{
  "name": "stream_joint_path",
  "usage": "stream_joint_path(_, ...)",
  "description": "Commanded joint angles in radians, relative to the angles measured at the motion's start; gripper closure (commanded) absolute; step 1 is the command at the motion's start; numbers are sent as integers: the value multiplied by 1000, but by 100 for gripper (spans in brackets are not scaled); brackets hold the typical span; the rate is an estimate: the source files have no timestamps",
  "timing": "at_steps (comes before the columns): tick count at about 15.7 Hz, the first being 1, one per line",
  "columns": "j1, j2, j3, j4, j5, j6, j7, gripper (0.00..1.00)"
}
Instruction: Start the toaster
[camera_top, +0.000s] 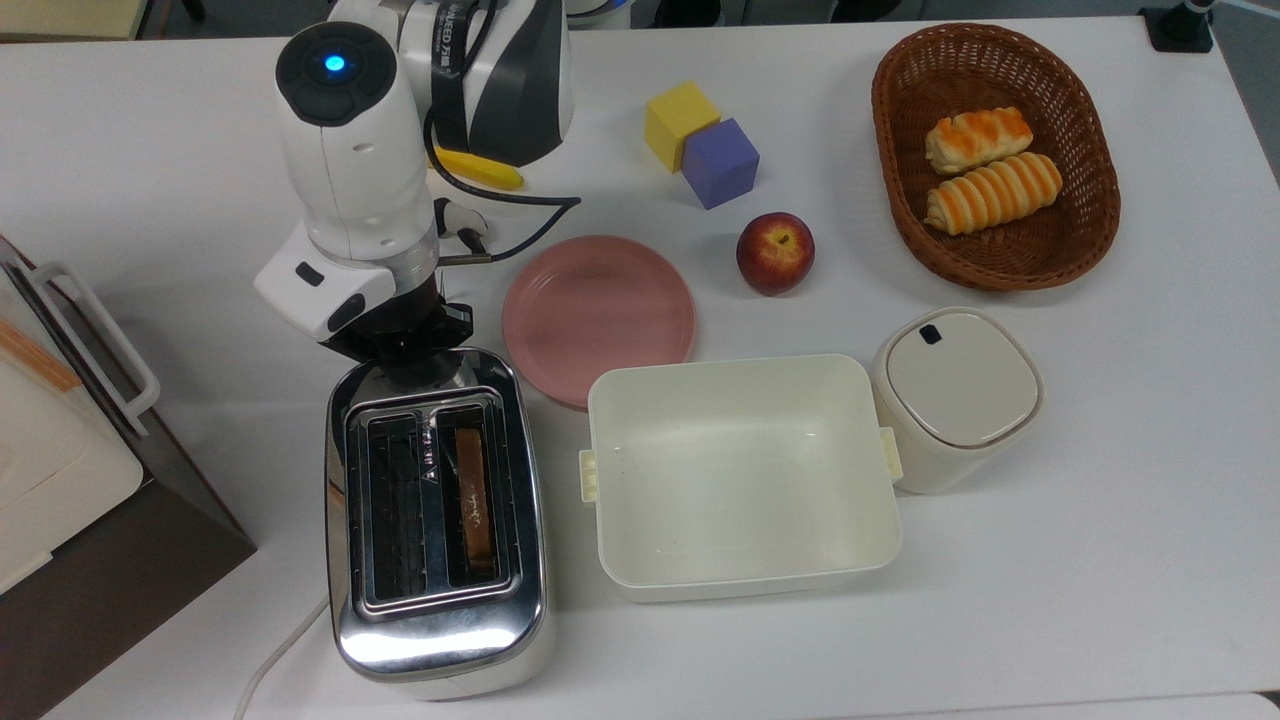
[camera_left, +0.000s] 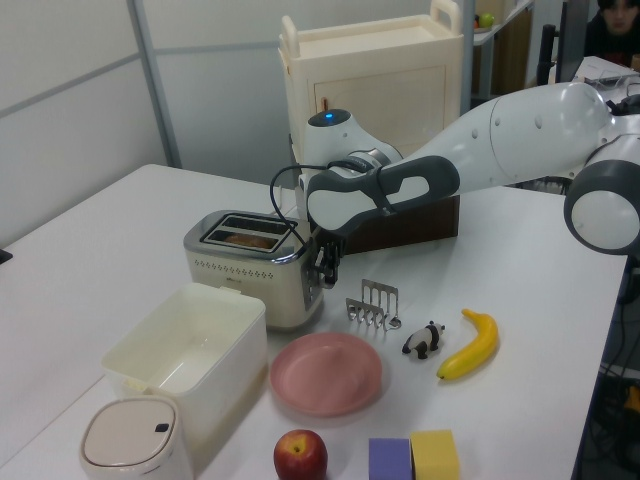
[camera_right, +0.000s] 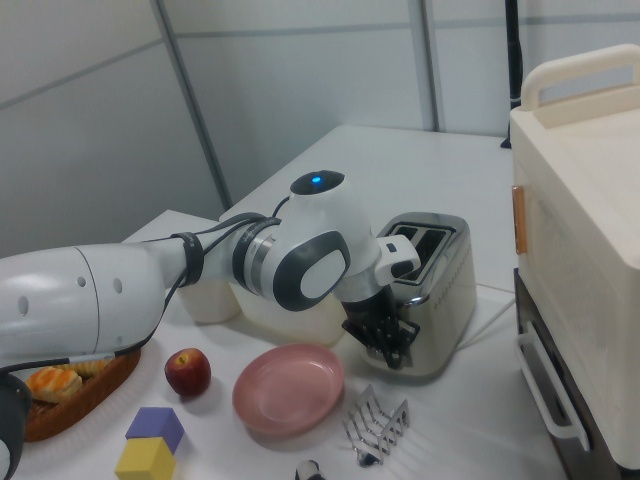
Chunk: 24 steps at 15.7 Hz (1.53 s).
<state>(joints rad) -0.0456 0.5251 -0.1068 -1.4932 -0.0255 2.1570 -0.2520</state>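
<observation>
The toaster (camera_top: 436, 520) is seen at the top view's lower left on the bench (camera_top: 1100, 560), a slice of bread (camera_top: 473, 492) sunk in its right slot. The pincer (camera_left: 322, 272) is pressed against its end; its fingers are shut together. A pink plate (camera_top: 598, 312) lies just right.

Arm extended across the desk from the left view's right, elbow raised, forearm angled down. Wrist bent — blue indicator lit on top. Hand (camera_left: 322, 268) pointed downward, black fingers (camera_right: 385, 340) low and shut together.
</observation>
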Motion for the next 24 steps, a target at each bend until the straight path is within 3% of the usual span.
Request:
stream_joint_path(1,-8,30,-7,-42,-16,50,-24,100)
stream_joint_path(11,-7,3,-10,-41,-14,35,-20,100)
stream_joint_path(18,6,-235,-11,-27,-13,-245,-21,100)
stream_joint_path(24,84,-411,1,57,-1,-535,-4,100)
